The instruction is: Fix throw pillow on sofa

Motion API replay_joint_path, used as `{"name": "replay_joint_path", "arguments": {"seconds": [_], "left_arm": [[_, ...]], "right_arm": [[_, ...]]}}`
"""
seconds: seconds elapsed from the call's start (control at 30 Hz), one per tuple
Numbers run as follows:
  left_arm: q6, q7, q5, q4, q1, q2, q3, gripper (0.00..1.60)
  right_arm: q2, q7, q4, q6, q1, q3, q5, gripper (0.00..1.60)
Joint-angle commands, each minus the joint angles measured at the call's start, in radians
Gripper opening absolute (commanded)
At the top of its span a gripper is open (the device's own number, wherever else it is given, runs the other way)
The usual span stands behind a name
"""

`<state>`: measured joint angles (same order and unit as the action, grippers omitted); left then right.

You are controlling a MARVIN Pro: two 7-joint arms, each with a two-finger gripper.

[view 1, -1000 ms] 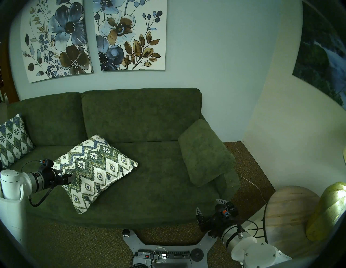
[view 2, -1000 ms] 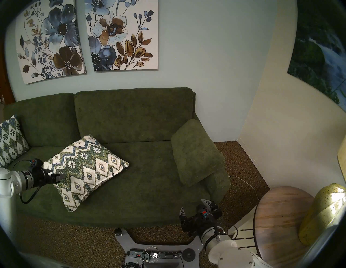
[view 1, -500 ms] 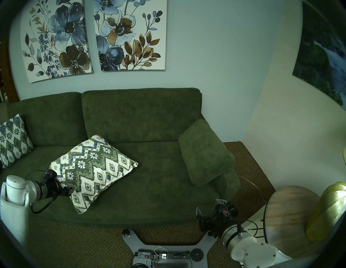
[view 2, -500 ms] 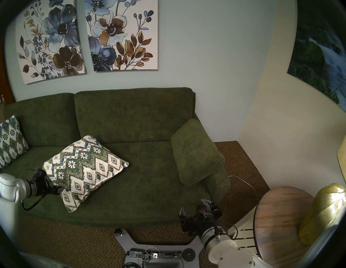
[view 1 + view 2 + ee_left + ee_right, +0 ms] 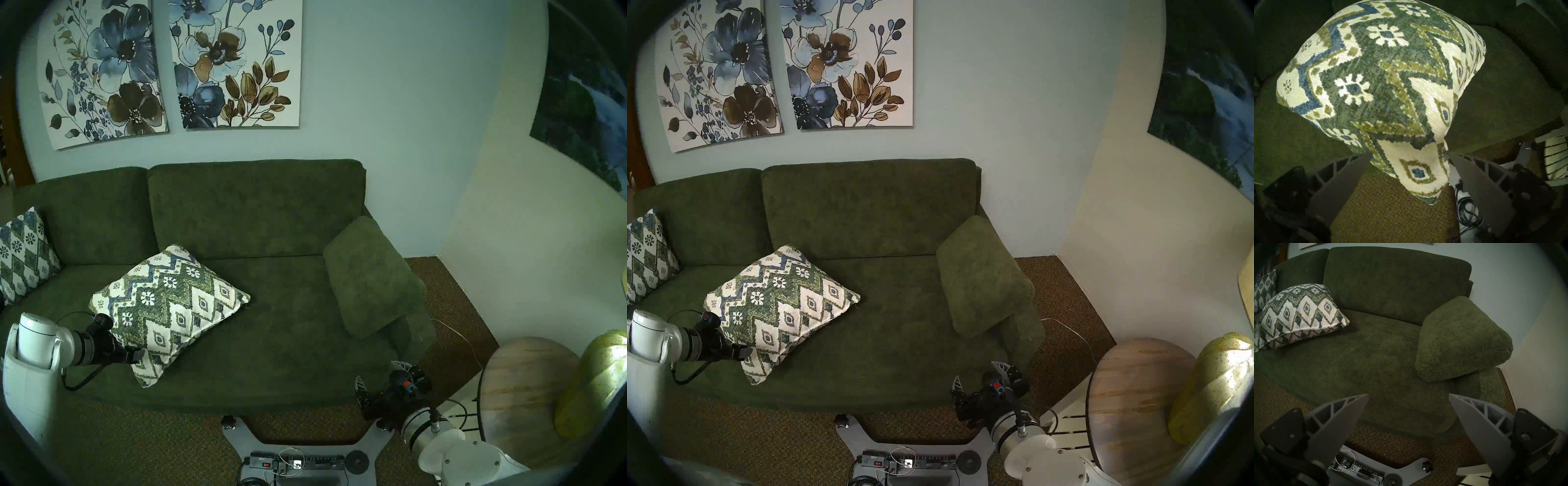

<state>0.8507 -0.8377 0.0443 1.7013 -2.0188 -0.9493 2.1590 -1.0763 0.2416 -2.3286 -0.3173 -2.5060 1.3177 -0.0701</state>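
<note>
Left claw [image 5: 1410,169] spreading wide, bracketing the near corner of the throw pillow [image 5: 169,312], not gripping, lining up for a pinch. Pillow lying flat and skewed on the sofa [image 5: 288,339] seat, corner overhanging the front. Right claw [image 5: 1408,414] gaping wide, hanging idle, holding nothing.
</note>
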Motion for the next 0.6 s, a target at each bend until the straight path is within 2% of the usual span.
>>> {"name": "replay_joint_path", "arguments": {"seconds": [0.0,0.23,0.57], "left_arm": [[0.020,0.018,-0.013,-0.022,0.041,0.023,-0.028,1.60],[0.030,0.081,-0.041,-0.106,0.132,0.022,-0.124,1.60],[0.027,0.122,-0.048,-0.197,0.210,0.010,-0.198,1.60]], "right_arm": [[0.001,0.000,-0.012,0.001,0.000,0.000,0.001,1.60],[0.001,0.000,-0.012,0.001,0.000,0.000,0.001,1.60],[0.001,0.000,-0.012,0.001,0.000,0.000,0.001,1.60]]}}
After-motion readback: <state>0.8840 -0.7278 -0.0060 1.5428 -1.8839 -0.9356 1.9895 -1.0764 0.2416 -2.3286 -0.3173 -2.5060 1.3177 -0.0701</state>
